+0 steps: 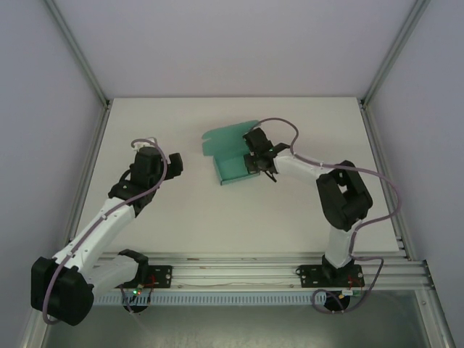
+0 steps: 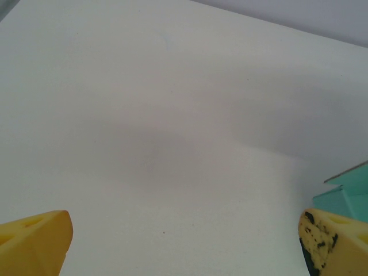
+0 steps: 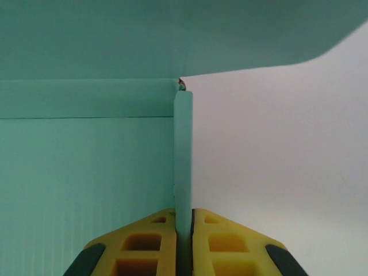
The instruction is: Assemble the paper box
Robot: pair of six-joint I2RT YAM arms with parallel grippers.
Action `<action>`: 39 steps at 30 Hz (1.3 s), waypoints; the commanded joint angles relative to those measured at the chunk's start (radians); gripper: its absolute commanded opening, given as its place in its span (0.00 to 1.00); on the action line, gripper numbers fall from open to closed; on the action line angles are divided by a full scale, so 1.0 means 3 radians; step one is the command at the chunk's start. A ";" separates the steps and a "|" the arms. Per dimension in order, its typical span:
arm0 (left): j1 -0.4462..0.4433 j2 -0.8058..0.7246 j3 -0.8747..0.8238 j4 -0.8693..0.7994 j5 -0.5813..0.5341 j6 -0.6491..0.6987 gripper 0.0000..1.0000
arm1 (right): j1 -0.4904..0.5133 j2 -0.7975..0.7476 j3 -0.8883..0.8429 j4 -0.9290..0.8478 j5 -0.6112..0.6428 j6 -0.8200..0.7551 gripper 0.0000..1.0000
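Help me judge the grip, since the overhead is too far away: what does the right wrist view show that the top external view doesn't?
Right wrist view: the right gripper is shut on a thin upright wall of the paper box, with a yellow finger pressed to each face and a curved-edged flap above. Top external view: the left gripper is open and apart from the box, and both arms' bases sit at the near edge of the table. Both: the teal box, partly folded, pinched by the right gripper.

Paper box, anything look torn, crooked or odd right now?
Nothing stands out. The paper box is half-folded, one wall upright and straight in the shut right gripper; no tears visible.
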 commanded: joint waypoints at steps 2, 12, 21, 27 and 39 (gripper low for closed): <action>0.0023 0.0096 0.0033 0.0145 0.0087 0.0044 1.00 | 0.0278 -0.0109 -0.0159 -0.0506 0.0744 0.1322 0.08; 0.0023 0.0394 -0.0003 0.0575 0.0939 0.0505 1.00 | 0.0430 -0.0080 -0.0280 -0.0477 0.0745 0.1529 0.22; 0.0013 0.1086 0.0710 0.0439 0.1761 0.1330 1.00 | 0.0354 -0.0778 -0.0263 -0.0560 0.0540 0.0649 0.80; 0.0017 0.1764 0.1488 -0.0151 0.2516 0.2458 1.00 | -0.0107 -0.1081 -0.0147 -0.0618 -0.0577 -0.0994 1.00; 0.0006 0.2955 0.3147 -0.1876 0.2694 0.3824 0.96 | -0.0865 -0.0077 0.1139 -0.1815 -0.1780 -0.2845 0.81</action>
